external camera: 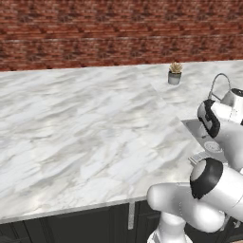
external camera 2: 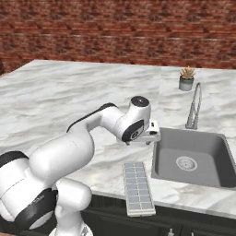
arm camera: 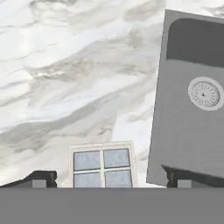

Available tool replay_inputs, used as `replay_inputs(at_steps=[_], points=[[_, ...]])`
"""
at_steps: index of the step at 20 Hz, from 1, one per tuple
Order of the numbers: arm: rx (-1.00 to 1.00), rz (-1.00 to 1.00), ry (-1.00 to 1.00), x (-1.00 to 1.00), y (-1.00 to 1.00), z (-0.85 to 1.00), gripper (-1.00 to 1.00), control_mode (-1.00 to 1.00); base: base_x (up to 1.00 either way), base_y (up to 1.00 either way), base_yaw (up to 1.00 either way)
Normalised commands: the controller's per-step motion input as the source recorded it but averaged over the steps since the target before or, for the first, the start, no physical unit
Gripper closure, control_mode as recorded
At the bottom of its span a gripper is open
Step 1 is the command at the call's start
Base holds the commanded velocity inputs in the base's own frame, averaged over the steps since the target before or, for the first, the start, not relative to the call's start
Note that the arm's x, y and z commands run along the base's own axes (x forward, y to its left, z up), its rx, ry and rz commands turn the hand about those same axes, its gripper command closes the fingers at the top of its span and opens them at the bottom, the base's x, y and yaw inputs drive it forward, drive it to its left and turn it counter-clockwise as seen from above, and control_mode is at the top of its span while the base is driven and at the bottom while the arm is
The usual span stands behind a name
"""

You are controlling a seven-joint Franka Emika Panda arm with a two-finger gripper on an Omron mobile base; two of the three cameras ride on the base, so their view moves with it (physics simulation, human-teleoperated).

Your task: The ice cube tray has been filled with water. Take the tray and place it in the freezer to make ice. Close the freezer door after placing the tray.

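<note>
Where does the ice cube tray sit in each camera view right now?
Left base view: I can't find the tray there; the arm covers the counter's near right.
Right base view: ice cube tray lies on the counter's front edge, just left of the sink, lower centre.
Hand view: its far end with four cells sits at bottom centre, left of the sink.
Shared landmark: the sink's round drain, seen in the right base and hand views.
</note>
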Motion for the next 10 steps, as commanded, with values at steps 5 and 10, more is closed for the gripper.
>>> replay_inputs(at_steps=[5, 10], points=[[0.18, -0.37, -0.03, -0.73, -0.30, 0.70, -1.00, -1.00, 0.00, 0.00, 0.00], [0.38, -0.44, 0.00, -0.72, -0.48, 0.31, -1.00, -1.00, 0.00, 0.00, 0.00]])
